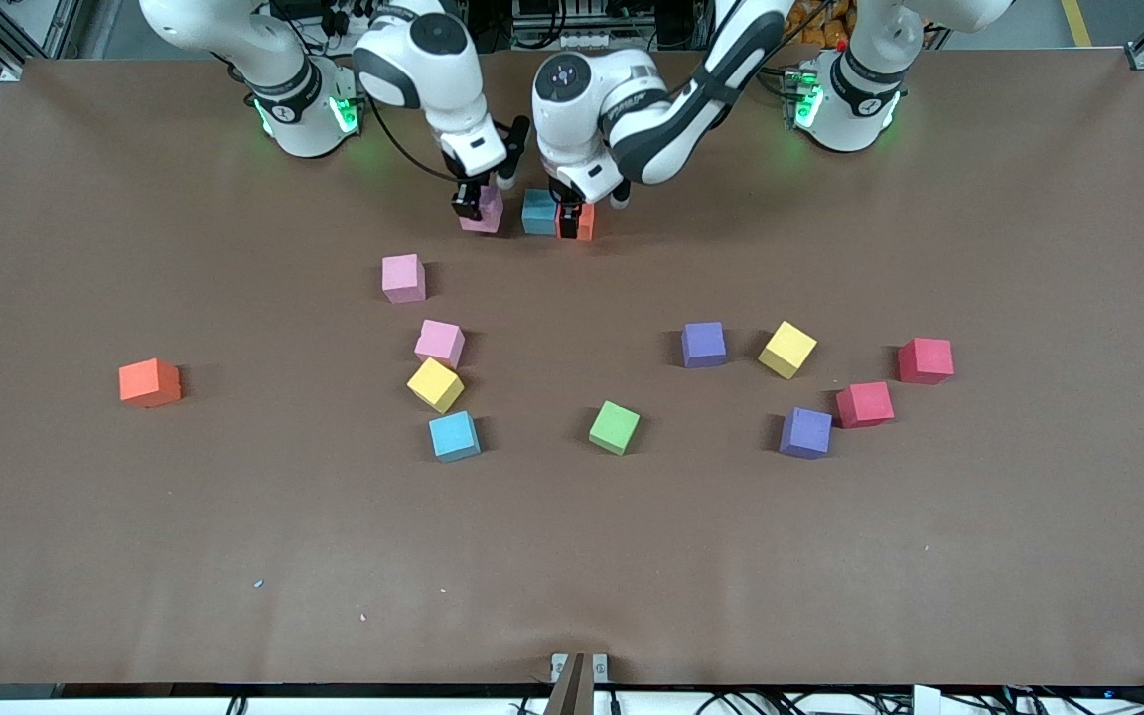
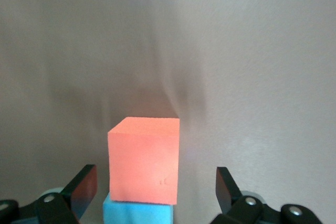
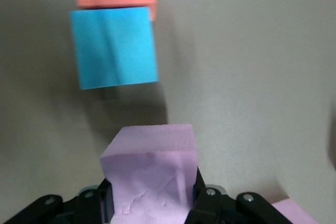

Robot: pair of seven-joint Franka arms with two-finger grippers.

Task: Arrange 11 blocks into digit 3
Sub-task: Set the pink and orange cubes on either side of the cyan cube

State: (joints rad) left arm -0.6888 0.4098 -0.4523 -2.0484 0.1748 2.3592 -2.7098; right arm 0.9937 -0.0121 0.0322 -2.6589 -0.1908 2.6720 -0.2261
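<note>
An orange block [image 1: 584, 220] sits on the table touching a blue block [image 1: 538, 212], close to the robots' bases. My left gripper [image 1: 572, 211] straddles the orange block [image 2: 144, 161], open, with both fingers [image 2: 84, 186] clear of its sides. The blue block [image 2: 137, 211] shows just past it. My right gripper [image 1: 473, 204] is shut on a pink block [image 1: 485, 211], held beside the blue block toward the right arm's end, with a small gap between them. In the right wrist view the pink block [image 3: 149, 171] is squeezed in the gripper [image 3: 149, 200], facing the blue block [image 3: 115, 45].
Loose blocks lie nearer the front camera: two pink [image 1: 403, 277] [image 1: 440, 343], yellow [image 1: 435, 384], blue [image 1: 454, 435], green [image 1: 614, 427], two purple [image 1: 703, 344] [image 1: 805, 432], yellow [image 1: 786, 349], two red [image 1: 865, 404] [image 1: 925, 360]. A lone orange block [image 1: 149, 382] lies toward the right arm's end.
</note>
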